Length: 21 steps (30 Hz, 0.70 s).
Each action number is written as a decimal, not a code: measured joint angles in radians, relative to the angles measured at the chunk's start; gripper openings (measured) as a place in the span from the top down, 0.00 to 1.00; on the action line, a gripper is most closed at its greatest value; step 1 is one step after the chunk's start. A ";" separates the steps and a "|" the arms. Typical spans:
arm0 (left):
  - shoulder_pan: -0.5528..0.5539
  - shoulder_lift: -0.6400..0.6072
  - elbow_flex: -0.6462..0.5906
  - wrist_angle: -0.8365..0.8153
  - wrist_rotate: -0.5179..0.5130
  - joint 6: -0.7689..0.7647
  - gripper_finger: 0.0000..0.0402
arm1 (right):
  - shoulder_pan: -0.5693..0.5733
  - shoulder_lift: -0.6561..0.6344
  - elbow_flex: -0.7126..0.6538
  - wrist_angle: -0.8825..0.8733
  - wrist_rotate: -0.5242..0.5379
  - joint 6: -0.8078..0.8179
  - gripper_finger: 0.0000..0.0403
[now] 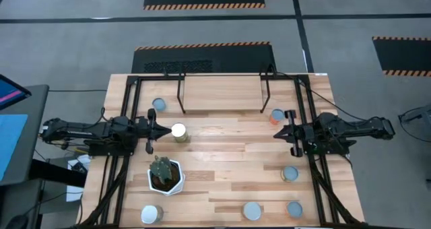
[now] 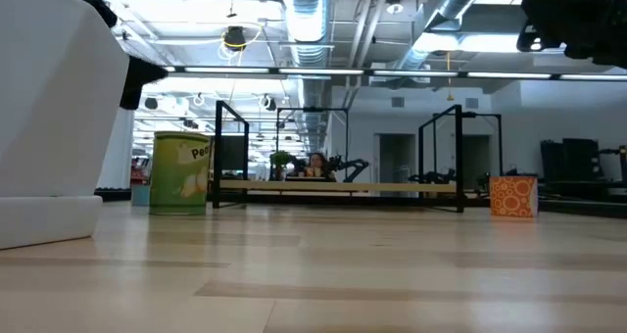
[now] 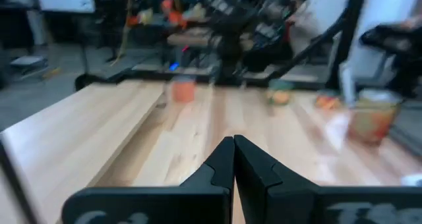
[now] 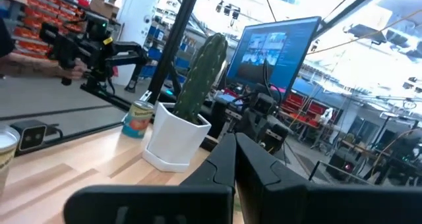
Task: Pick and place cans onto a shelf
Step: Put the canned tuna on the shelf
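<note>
With both jaws shut and empty, the left gripper [image 1: 156, 129] hovers beside a white-topped can [image 1: 178, 131] near the bare shelf [image 1: 222, 94], where advancing level would pass over it; the right gripper [image 1: 286, 129] waits opposite.

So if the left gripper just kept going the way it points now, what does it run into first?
Nothing close by; it would pass over the white-topped can. In the high view the left gripper, shut and empty, points along the table over it. Its fingers are several cm above the can's top.

Wooden table [image 1: 229, 165], bare shelf [image 1: 222, 94], scattered cans [image 1: 252, 211], cactus pot [image 1: 165, 176]
</note>
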 joint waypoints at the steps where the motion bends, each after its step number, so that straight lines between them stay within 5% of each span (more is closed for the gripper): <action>1: 0.000 0.005 0.000 -0.022 -0.050 -0.016 1.00 | 0.000 0.000 0.000 0.000 0.000 0.010 0.94; 6: 0.000 0.062 0.000 -0.023 -0.417 -0.235 1.00 | 0.000 0.000 0.000 0.013 0.000 0.034 0.94; 11: 0.001 0.088 0.017 0.007 -0.710 -0.220 1.00 | 0.000 -0.001 0.006 0.032 0.063 0.027 0.94; 17: 0.001 0.086 0.097 0.480 -0.645 0.160 1.00 | 0.000 0.000 0.028 0.075 0.085 -0.036 0.94; 21: 0.001 0.085 0.198 0.520 -0.693 0.311 1.00 | 0.000 0.000 0.028 0.121 0.148 -0.162 0.94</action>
